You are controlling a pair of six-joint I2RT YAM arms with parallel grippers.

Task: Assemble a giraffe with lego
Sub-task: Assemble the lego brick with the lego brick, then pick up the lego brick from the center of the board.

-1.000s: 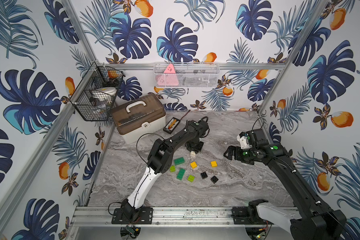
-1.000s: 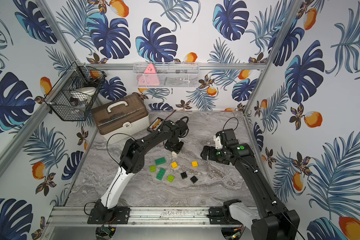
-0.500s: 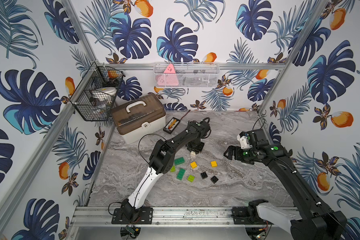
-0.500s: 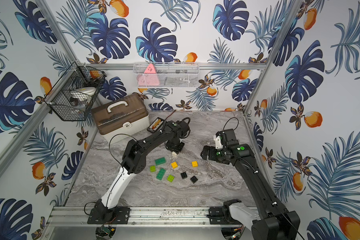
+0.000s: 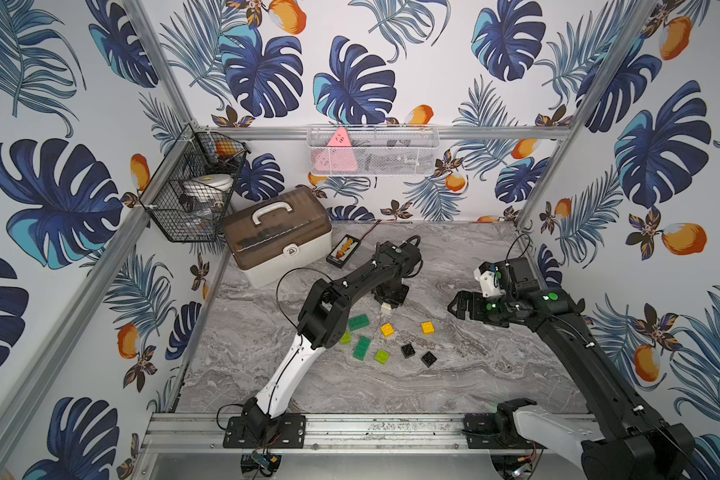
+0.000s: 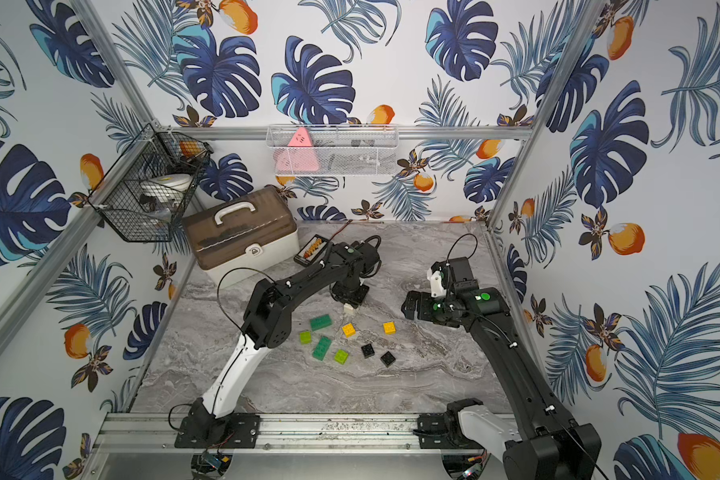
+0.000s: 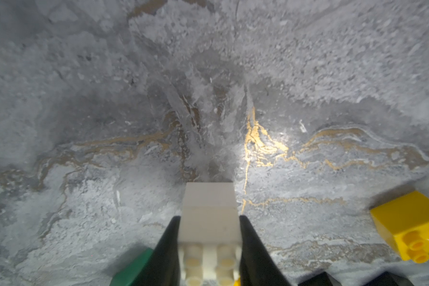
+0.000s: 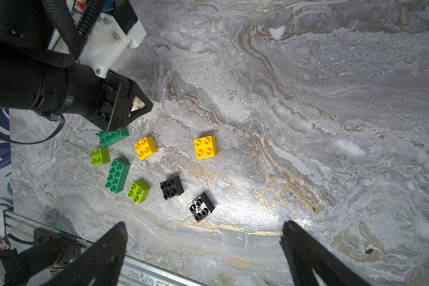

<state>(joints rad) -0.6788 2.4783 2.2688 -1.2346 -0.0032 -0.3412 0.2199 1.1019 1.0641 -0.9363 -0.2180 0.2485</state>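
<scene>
White stack (image 5: 386, 308), two bricks joined, is pinched between the left gripper (image 7: 209, 219) fingers, down at the marble table (image 5: 495, 374) (contact unclear). In a top view: yellow brick (image 5: 387, 330) just beside at 6 o'clock, second yellow (image 5: 427, 328) at 4, dark-green brick (image 5: 358, 322) at 8, lime brick (image 5: 382, 356) at 6, black brick (image 5: 408, 350) at 5. Right gripper (image 5: 458, 305) at 3 o'clock, fingers wide apart, empty. Print on black device (image 5: 344, 250) too small to read.

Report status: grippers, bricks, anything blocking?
Left gripper shut on white stack. Right gripper open, empty, hovering. Eight other bricks loose, unobstructed.
</scene>
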